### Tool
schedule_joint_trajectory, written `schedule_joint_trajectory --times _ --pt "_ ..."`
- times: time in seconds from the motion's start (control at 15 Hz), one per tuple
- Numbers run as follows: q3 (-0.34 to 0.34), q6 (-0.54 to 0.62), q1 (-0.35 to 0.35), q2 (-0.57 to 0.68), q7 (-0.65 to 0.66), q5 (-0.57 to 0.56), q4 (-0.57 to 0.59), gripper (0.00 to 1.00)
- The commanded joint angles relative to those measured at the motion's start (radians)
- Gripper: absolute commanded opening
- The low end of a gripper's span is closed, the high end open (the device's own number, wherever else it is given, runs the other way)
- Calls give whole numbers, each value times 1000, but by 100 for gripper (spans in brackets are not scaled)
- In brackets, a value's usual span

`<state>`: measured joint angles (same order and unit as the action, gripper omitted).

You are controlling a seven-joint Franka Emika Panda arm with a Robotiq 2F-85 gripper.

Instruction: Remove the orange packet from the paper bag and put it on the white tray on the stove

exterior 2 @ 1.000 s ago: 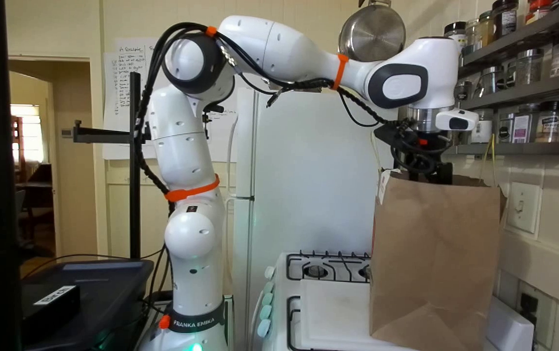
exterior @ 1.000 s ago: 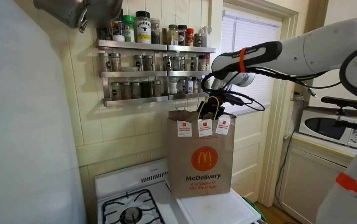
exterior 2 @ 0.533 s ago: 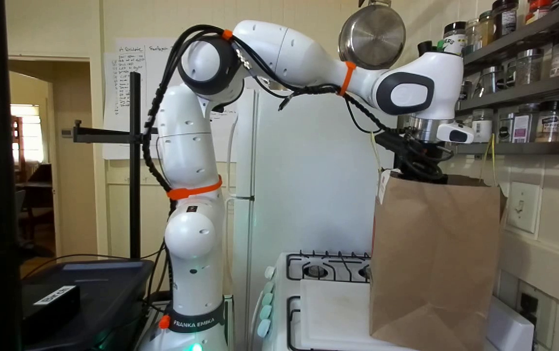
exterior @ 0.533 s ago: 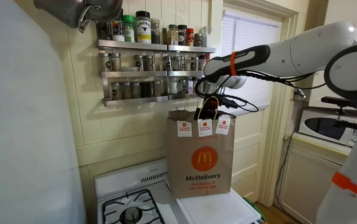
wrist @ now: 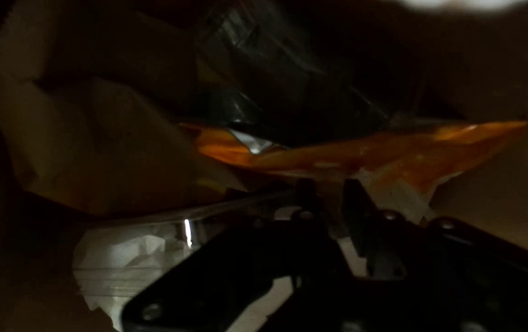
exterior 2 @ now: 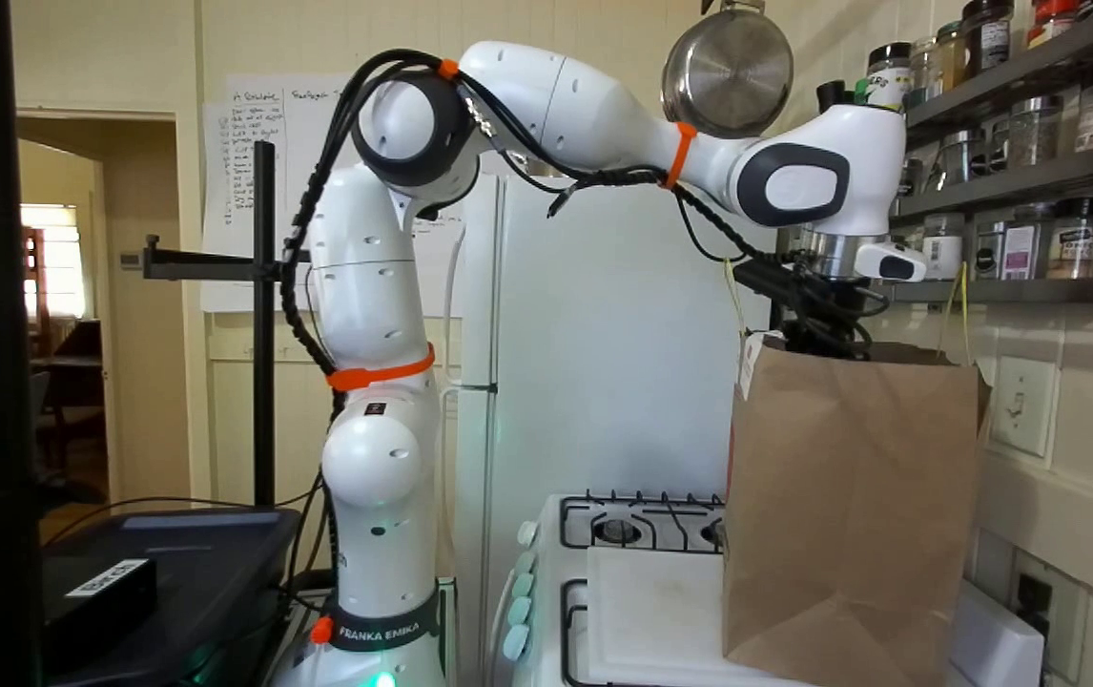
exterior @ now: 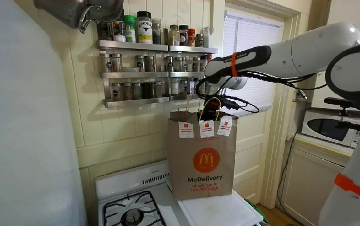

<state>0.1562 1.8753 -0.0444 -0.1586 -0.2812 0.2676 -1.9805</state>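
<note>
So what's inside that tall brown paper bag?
The wrist view shows a shiny orange packet, dark glossy plastic, creased brown paper and crumpled white material, seemingly in clear plastic. The black two-fingered hand covers part; anything beneath is hidden.

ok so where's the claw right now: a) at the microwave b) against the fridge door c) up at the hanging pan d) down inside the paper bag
d, since in both exterior views the lower end of the claw is hidden below the rim of the paper bag, and the dark wrist view shows its tips close to the orange packet.
</note>
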Motion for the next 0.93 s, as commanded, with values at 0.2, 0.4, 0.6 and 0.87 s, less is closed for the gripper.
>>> schedule_joint_trajectory --times 0.2,0.4,0.6,0.87 --pt "0 -29 -21 -15 -15 1 53 0" --pt "-6 38 -25 -31 -10 -28 78 0" --pt "-11 141 -20 -37 -15 -34 92 0" --pt "-23 228 -2 -28 -38 -3 74 34"
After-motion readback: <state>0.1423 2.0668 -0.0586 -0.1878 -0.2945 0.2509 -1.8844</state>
